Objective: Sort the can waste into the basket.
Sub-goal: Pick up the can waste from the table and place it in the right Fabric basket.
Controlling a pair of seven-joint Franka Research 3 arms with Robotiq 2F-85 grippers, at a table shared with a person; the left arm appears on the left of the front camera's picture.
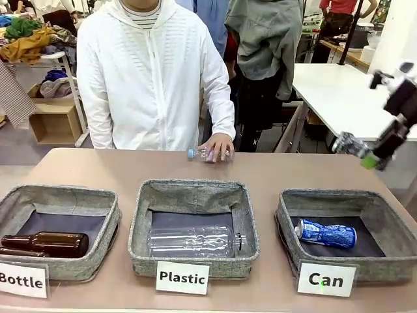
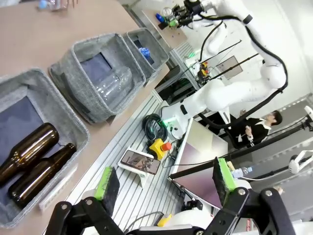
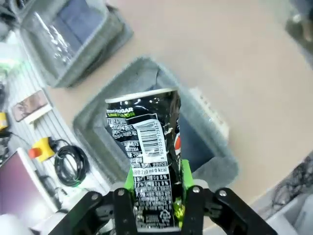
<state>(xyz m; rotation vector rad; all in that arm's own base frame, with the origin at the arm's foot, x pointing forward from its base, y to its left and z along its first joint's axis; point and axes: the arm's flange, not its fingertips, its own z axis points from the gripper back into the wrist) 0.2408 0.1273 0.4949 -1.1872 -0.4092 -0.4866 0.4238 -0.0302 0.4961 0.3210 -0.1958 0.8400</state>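
front view: right gripper (image 1: 370,156) is raised above the basket (image 1: 287,210), where the blue can (image 1: 326,235) lies. left wrist view: left gripper (image 2: 164,182) is spread wide, empty. right wrist view: black can (image 3: 145,152) is clamped between green pads (image 3: 185,172), over the basket.

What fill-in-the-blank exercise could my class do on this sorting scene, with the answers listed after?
1. The blue can lies in the basket with the card reading ____.
2. The right gripper is shut on a ____ can.
3. The basket carded "Bottle" holds two ____ glass bottles.
4. The person's hand rests on a small ____ at the table's far edge.

Answers: Can; black; brown; bottle
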